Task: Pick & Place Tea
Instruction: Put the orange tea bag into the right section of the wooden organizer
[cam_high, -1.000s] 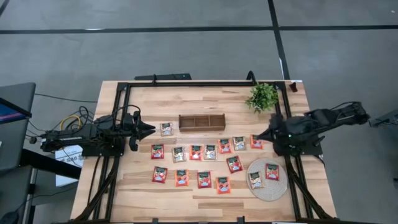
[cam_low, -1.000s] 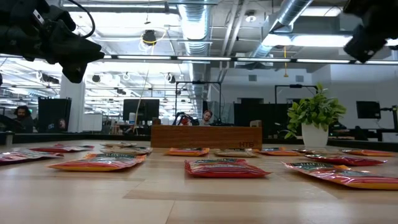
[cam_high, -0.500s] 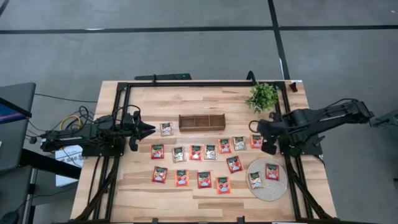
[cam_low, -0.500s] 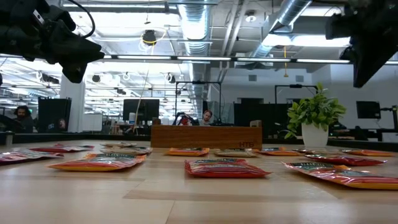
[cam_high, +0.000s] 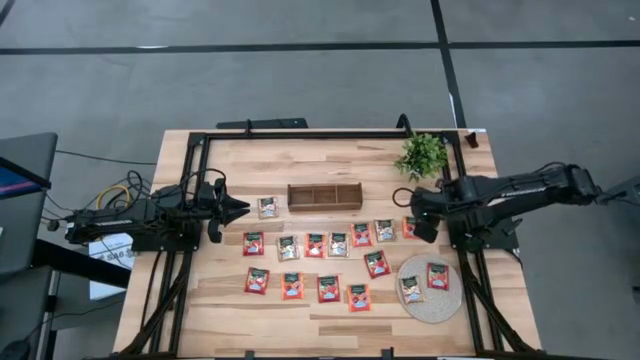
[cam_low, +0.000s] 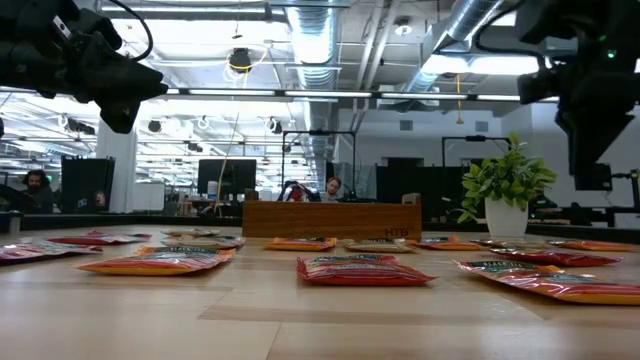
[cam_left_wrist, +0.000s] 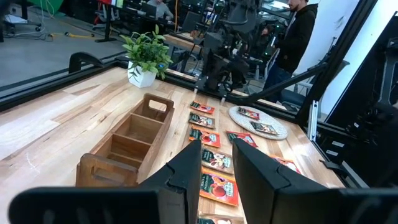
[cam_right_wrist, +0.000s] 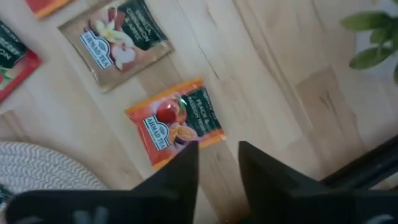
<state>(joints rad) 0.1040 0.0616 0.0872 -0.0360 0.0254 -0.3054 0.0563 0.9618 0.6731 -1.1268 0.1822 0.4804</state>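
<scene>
Several tea sachets lie flat on the wooden table, red ones (cam_high: 315, 245) and pale ones (cam_high: 385, 230), in loose rows. My right gripper (cam_high: 416, 222) hovers open, fingers pointing down, just above the red sachet (cam_right_wrist: 174, 121) at the right end of the far row; that sachet lies ahead of the fingertips (cam_right_wrist: 217, 165), untouched. My left gripper (cam_high: 240, 208) waits open at the table's left, level, beside a pale sachet (cam_high: 268, 207), with nothing between its fingers (cam_left_wrist: 217, 162).
A wooden compartment tray (cam_high: 324, 196) stands far of the sachets. A potted plant (cam_high: 422, 155) stands at the far right, close to my right arm. A round woven mat (cam_high: 425, 311) at the near right bears two sachets. A black frame (cam_high: 330, 133) borders the table.
My right gripper has come down, tipping its fingers downward, and now hangs over the red sachet at the right end of the far row. The sachets have not moved.
</scene>
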